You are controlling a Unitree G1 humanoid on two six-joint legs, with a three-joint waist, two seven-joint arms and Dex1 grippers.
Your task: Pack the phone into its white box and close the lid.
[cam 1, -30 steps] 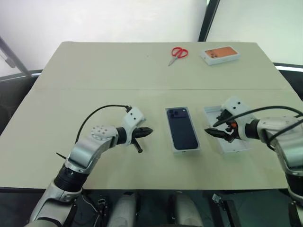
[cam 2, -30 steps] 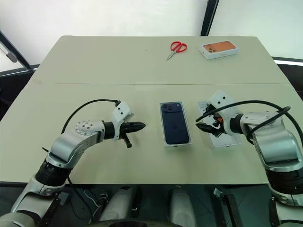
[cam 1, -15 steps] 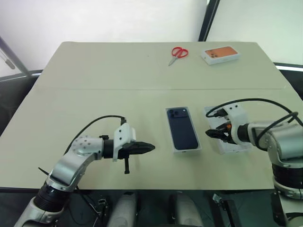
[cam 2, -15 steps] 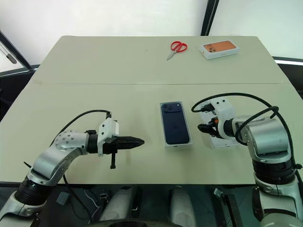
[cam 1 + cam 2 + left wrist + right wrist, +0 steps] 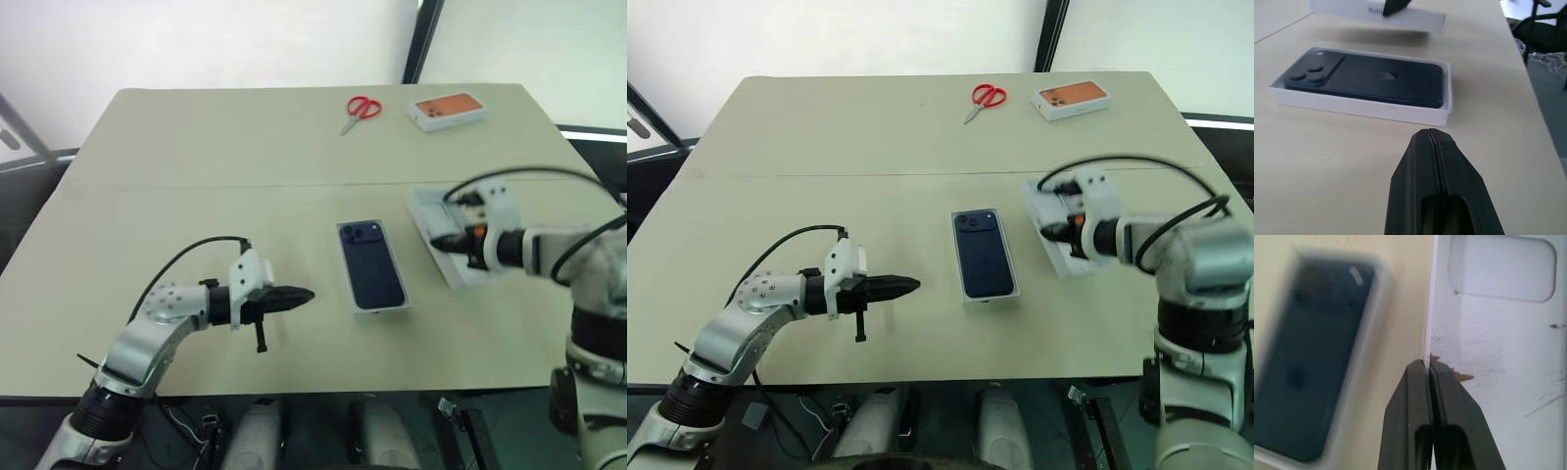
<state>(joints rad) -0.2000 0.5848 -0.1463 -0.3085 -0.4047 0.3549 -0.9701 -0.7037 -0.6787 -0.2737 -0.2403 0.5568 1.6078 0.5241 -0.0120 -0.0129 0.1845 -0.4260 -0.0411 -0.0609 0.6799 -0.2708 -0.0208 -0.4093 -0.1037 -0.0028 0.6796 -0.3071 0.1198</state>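
The dark navy phone (image 5: 372, 264) lies face down in the white box (image 5: 383, 310) at the table's middle, camera bump at the far end. The lid (image 5: 429, 213) is just right of it, inside up, tilted and lifted off the table. My right gripper (image 5: 447, 243) is shut on the lid's (image 5: 1498, 333) near long edge; in the right wrist view the fingertips (image 5: 1420, 369) pinch its thin wall, with the phone (image 5: 1308, 357) beside it. My left gripper (image 5: 305, 294) is shut on nothing, pointing at the box (image 5: 1361, 108) from the left, a short way off.
Red scissors (image 5: 360, 108) and a white box with an orange phone picture (image 5: 448, 110) lie at the far edge of the table (image 5: 196, 176). A black cable loops over each forearm.
My right gripper has shut on the lid's edge and raised it, tilting it off the table. My left arm has drawn back a little from the box.
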